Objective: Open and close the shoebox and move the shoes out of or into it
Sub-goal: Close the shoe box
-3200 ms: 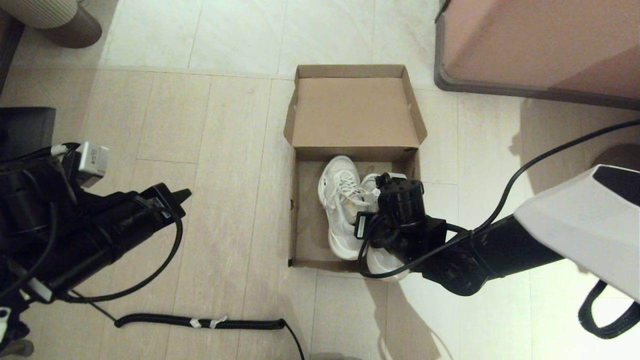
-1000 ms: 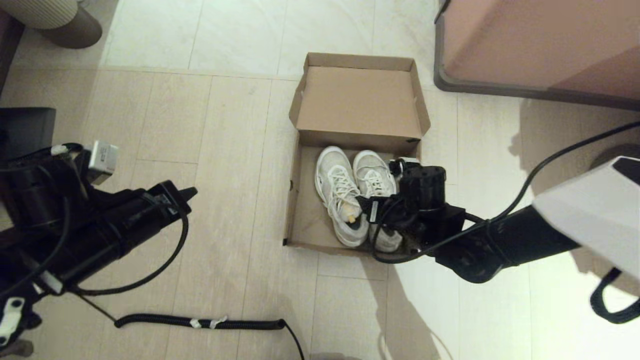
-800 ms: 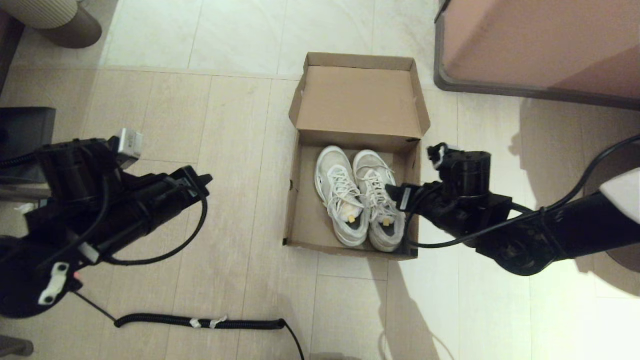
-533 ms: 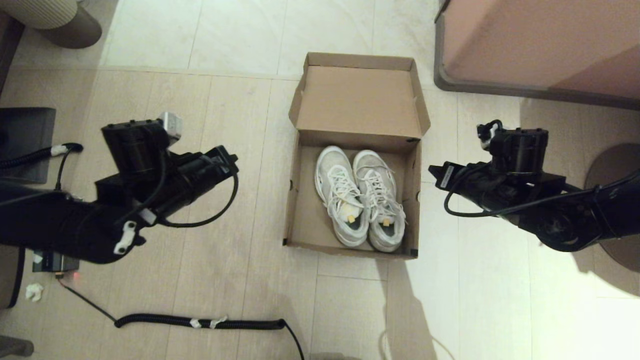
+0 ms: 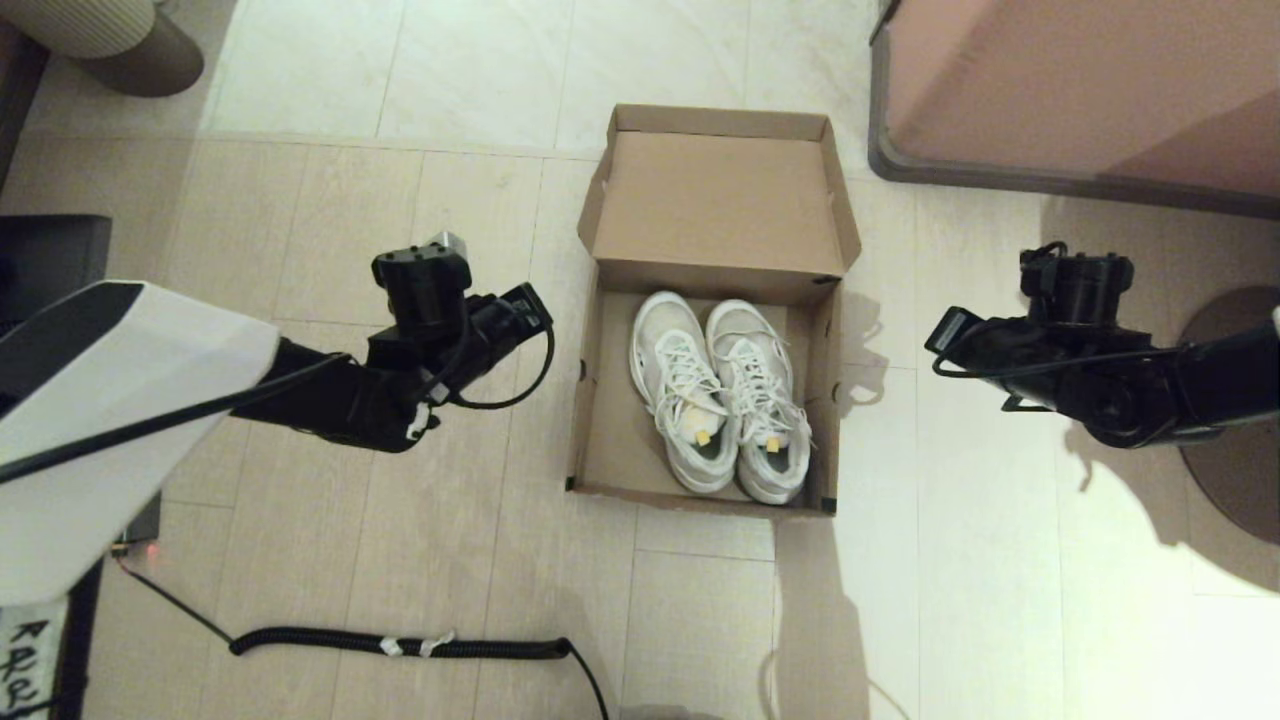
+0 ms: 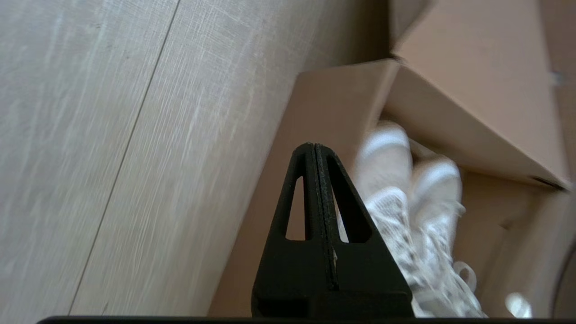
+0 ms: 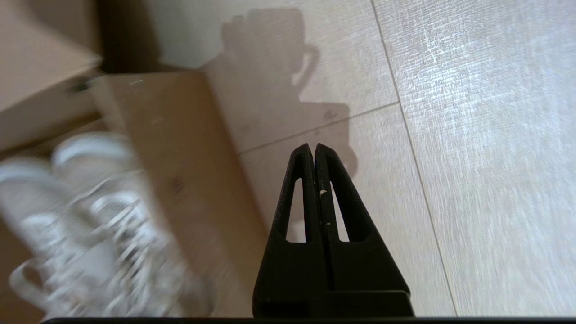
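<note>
The brown cardboard shoebox (image 5: 602, 420) stands open on the floor, its flap lid (image 5: 715, 205) folded back on the far side. Two white lace-up sneakers (image 5: 718, 395) lie side by side inside, toes toward the lid. My left gripper (image 5: 535, 305) hovers just left of the box, shut with nothing in it. From the left wrist, its gripper (image 6: 313, 146) points at the box wall (image 6: 274, 180) and the sneakers (image 6: 405, 211). My right gripper (image 5: 940, 328) hangs right of the box, shut and empty. The right wrist shows that gripper (image 7: 313, 146) over the floor, beside the box wall (image 7: 180, 162).
A large pink-brown furniture block (image 5: 1080, 90) fills the far right corner. A black coiled cable (image 5: 400, 645) lies on the floor near me on the left. A ribbed round object (image 5: 110, 40) stands at the far left. A dark round base (image 5: 1235, 420) sits at the right edge.
The right gripper let go of the second sneaker in the box and swung out to the right. The left arm moved in from the left toward the box.
</note>
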